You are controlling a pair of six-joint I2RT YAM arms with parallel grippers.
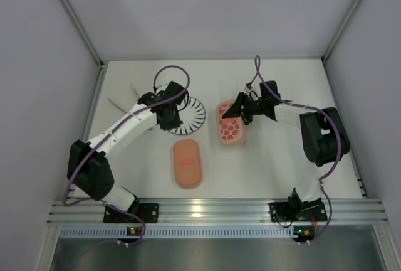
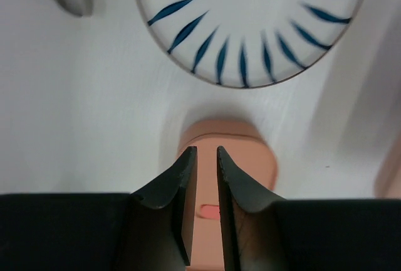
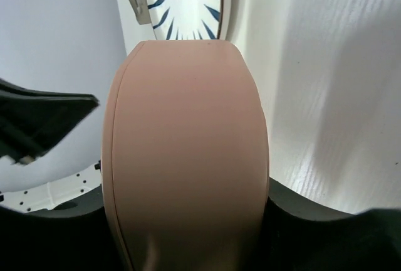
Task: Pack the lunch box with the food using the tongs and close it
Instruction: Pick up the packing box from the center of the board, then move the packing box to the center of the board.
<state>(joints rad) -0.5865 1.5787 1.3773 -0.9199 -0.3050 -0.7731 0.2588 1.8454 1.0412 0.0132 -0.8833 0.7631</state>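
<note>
**Inspector:** Start at the left. Where are the tongs?

**Assessor:** The tongs [image 1: 118,102] lie flat on the table [image 1: 269,164] at the far left, just beside the striped plate [image 1: 197,113]. Their two thin arms splay outward, away from the plate. The joined end is hidden under the left arm. I judge the long axis to run diagonally, from the plate toward the far-left corner.

**Inspector:** And the left gripper?

**Assessor:** The left gripper [image 1: 169,119] hangs over the plate's left rim. Its fingers [image 2: 182,183] stand a narrow slit apart with nothing between them. The tongs are near it on its left, so this arm is plainly the nearer one, and the right arm is well apart from them. Any pickup would need a turn leftward and a wrist set across that diagonal.

**Inspector:** The centre?

**Assessor:** A pink box with the small red mark [image 1: 187,164] lies nearer the arm bases than the plate, lid on and long axis running near to far. No food shows in any view.

**Inspector:** The right side?

**Assessor:** The red-spotted lid [image 1: 230,131] sits just right of the plate. The right gripper [image 1: 238,111] is clamped across its far end. The right wrist view shows only a plain pink face [image 3: 188,158], so I cannot tell whether a tray is under it.
</note>
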